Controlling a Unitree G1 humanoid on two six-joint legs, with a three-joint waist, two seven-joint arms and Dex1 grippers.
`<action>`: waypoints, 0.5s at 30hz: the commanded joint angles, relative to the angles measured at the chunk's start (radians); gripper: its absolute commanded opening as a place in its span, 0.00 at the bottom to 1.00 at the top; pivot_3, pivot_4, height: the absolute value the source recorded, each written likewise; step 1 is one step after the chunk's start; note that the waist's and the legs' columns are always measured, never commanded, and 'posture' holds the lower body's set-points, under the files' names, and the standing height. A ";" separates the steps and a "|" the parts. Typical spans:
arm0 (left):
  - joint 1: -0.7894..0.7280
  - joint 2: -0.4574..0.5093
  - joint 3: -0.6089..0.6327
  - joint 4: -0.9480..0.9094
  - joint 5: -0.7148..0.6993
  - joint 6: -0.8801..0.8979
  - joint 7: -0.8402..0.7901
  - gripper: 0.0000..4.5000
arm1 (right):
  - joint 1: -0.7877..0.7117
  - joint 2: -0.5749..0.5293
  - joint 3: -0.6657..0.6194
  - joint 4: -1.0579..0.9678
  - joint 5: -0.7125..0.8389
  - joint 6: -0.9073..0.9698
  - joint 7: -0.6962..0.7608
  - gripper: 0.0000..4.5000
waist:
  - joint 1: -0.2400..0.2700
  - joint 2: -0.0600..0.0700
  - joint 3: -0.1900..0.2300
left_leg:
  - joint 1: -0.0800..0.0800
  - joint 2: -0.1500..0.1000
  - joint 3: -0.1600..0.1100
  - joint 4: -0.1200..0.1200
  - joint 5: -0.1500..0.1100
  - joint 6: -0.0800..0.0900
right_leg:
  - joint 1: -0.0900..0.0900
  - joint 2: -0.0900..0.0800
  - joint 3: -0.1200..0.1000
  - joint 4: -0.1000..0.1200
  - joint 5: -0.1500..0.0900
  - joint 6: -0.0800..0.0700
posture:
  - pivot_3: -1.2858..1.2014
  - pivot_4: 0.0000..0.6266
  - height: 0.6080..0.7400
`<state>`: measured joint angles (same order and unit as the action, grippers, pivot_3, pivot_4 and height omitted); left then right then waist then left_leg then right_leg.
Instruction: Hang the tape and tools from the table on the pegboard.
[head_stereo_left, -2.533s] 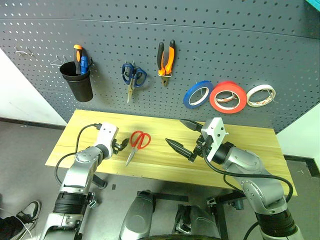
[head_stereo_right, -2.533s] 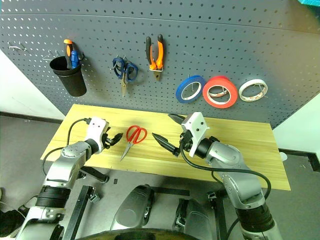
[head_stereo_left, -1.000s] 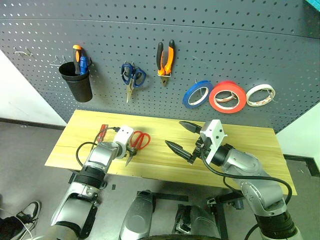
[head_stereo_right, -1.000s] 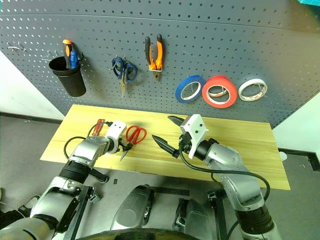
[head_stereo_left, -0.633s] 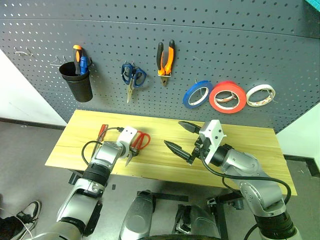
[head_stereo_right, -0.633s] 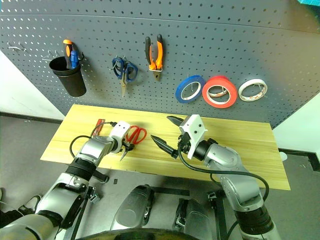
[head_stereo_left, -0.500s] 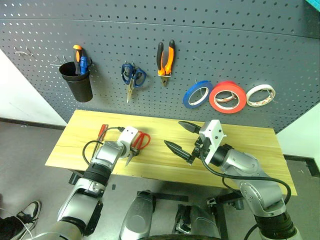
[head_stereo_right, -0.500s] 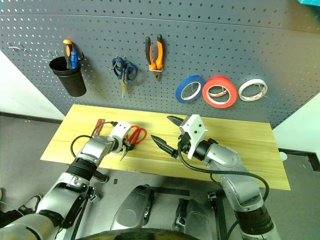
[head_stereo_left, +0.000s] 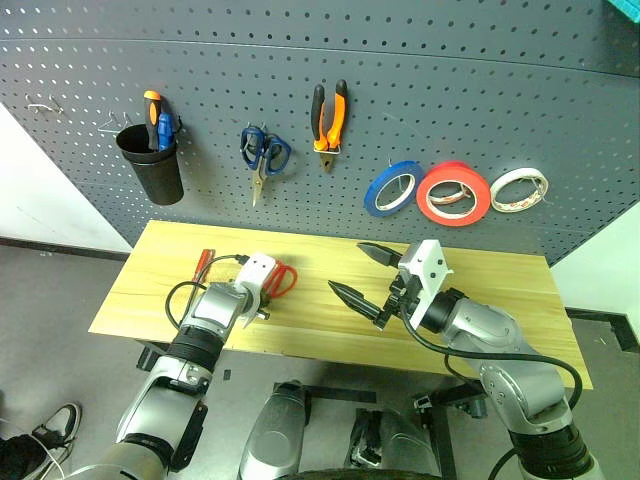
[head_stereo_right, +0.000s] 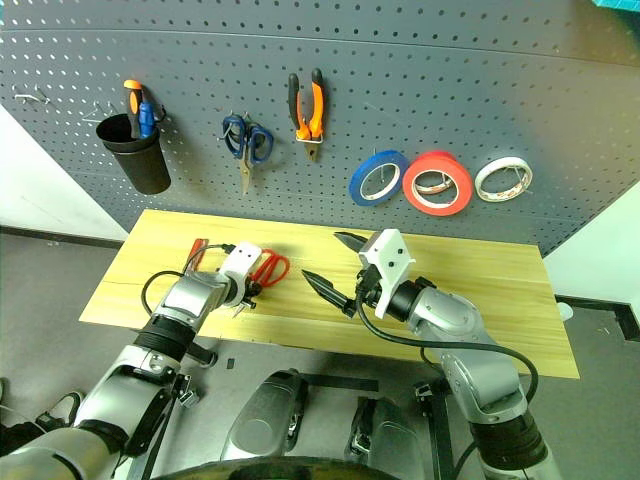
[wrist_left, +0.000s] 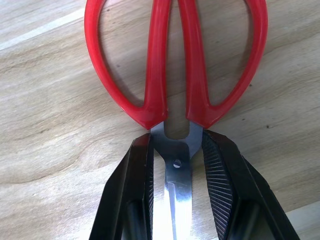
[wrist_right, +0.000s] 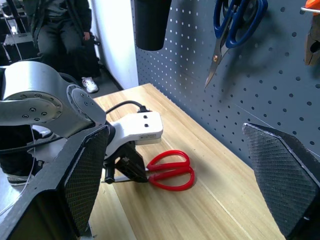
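Red-handled scissors (wrist_left: 155, 75) lie flat on the light wood table (head_stereo_left: 500, 290), left of its middle. My left gripper (wrist_left: 176, 142) points down at them and is shut on the blades just below the pivot; from the head it shows at the same spot (head_stereo_left: 258, 306). A slim red-handled screwdriver (head_stereo_left: 203, 264) lies just left of that hand. My right gripper (head_stereo_left: 348, 266) hovers open over the table's middle, holding nothing. On the pegboard (head_stereo_left: 450, 90) hang the orange-and-black pliers (head_stereo_left: 332, 117) and the blue tape (head_stereo_left: 394, 188).
Also on the board are a black cup (head_stereo_left: 153, 165) with two handles sticking out, blue-handled scissors (head_stereo_left: 264, 155), a red-orange roll (head_stereo_left: 455, 194) and a white roll (head_stereo_left: 521, 190). A person (wrist_right: 60, 25) sits beyond the table's left end.
My left gripper's fingers have shut on the scissors' blades near the pivot. The right arm has kept still.
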<state>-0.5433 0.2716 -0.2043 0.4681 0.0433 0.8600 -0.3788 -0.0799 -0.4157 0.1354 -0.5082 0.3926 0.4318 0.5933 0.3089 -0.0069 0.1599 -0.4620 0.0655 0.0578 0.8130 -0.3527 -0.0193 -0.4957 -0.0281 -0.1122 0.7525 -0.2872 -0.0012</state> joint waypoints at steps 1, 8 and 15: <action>0.001 0.004 0.011 -0.011 0.002 0.010 0.004 0.23 | -0.004 0.000 -0.003 -0.043 -0.002 -0.015 -0.002 1.00 | 0.000 0.000 0.000 | 0.000 0.000 0.000 0.000 0.000 0.000 | 0.000 0.000 0.000 0.000 0.000 0.000 | 0.65 0.20 0.51; 0.012 0.003 0.013 -0.038 0.002 -0.002 0.009 0.23 | -0.002 0.001 -0.003 -0.043 -0.005 -0.014 -0.002 1.00 | 0.000 0.000 0.000 | 0.000 0.000 0.000 0.000 0.000 0.000 | 0.000 0.000 0.000 0.000 0.000 0.000 | 0.65 0.20 0.51; 0.059 0.018 0.045 -0.154 -0.001 -0.020 0.037 0.23 | 0.000 0.001 0.000 -0.039 -0.009 -0.017 0.000 1.00 | 0.002 0.000 0.000 | 0.000 0.000 0.000 0.000 0.000 0.000 | 0.000 0.000 0.000 0.000 0.000 0.000 | 0.65 0.19 0.51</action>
<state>-0.4803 0.2747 -0.1828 0.3677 0.0413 0.8444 -0.3549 -0.0796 -0.4156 0.1362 -0.5082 0.3838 0.4317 0.5934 0.3105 -0.0069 0.1599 -0.4622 0.0656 0.0577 0.8130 -0.3527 -0.0193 -0.4958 -0.0283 -0.1120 0.7525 -0.2870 -0.0015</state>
